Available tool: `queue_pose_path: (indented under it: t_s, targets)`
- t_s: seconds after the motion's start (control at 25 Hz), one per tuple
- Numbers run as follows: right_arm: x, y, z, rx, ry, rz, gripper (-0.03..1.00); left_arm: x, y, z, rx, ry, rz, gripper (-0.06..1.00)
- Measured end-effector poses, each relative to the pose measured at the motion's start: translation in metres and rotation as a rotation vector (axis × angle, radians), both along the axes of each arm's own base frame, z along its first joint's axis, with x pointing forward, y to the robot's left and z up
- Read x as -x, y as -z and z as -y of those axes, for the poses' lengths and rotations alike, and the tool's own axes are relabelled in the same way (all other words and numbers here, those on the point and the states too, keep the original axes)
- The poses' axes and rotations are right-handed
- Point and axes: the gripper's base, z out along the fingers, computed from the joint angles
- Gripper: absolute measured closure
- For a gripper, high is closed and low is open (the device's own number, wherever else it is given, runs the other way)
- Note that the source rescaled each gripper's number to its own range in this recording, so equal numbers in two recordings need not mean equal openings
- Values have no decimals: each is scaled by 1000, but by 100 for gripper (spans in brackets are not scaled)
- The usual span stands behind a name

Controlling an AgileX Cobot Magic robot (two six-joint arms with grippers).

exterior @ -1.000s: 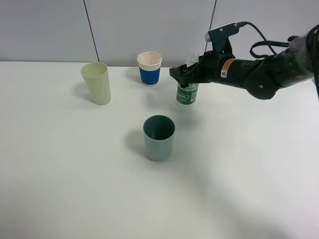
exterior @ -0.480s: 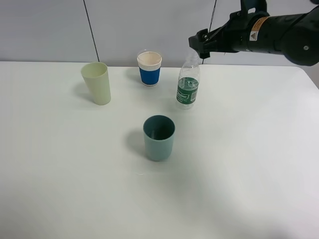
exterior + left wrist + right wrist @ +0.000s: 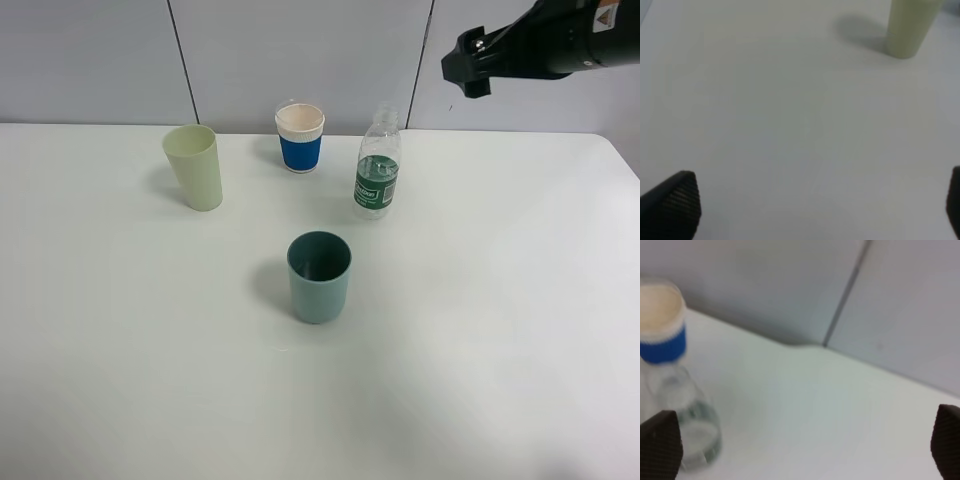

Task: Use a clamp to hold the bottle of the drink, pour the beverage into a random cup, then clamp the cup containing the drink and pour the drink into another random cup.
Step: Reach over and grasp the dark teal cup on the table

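Three cups share the white table (image 3: 500, 350) with the bottle (image 3: 377, 172): a pale green cup (image 3: 195, 166) at the left, a blue-banded paper cup (image 3: 300, 137) at upper centre, a teal cup (image 3: 319, 276) at centre, and the bottle upright just right of the paper cup, held by nothing. Your left gripper (image 3: 812, 202) hangs spread wide over bare table near the pale green cup. Your right gripper (image 3: 468, 72) sits at the upper right, also spread and empty, so a crooked descent could tip that tall bottle onto the paper cup, and the smooth top would let it slide toward the grey wall panels (image 3: 100, 60) behind.
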Motion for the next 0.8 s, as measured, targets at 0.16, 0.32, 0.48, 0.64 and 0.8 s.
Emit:
queue_pose_path:
  t_s: [0.16,0.32,0.48,0.64,0.8]
  targets:
    - [17,-7,26,34,124,-99,-3,0,0,0,0,0,0,-6]
    - [35,-26,51,16,229,-88,-3,0,0,0,0,0,0,-6]
    - [62,-54,74,-26,316,8,-3,0,0,0,0,0,0,-6]
    - [95,-80,91,-55,386,118,-3,0,0,0,0,0,0,-6]
    - [130,-96,100,-50,440,186,-3,0,0,0,0,0,0,-6]
